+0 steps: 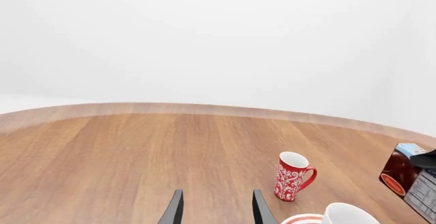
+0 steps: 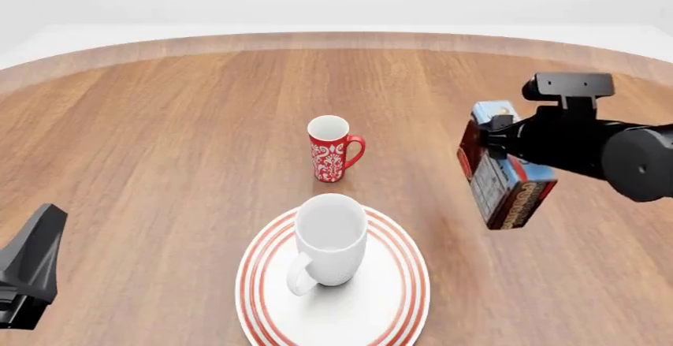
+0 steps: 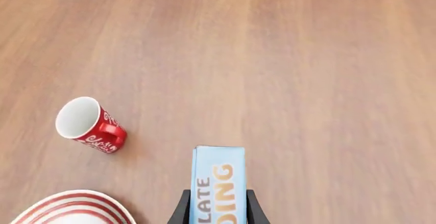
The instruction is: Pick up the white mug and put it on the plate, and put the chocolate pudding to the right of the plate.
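To the right of the plate (image 2: 405, 299) you have bare worktop (image 2: 158, 125): nothing stands on the wood between its rim and the right edge of the front view. Above that stretch, your right gripper (image 2: 494, 145) holds the chocolate pudding (image 2: 503, 182) clear of the surface. The white mug (image 2: 330, 239) stands on the plate, and the red mug (image 2: 331, 149) stands just behind it, well apart from the carton. Your left gripper (image 1: 216, 208) has open wood ahead, the red mug off to its right.
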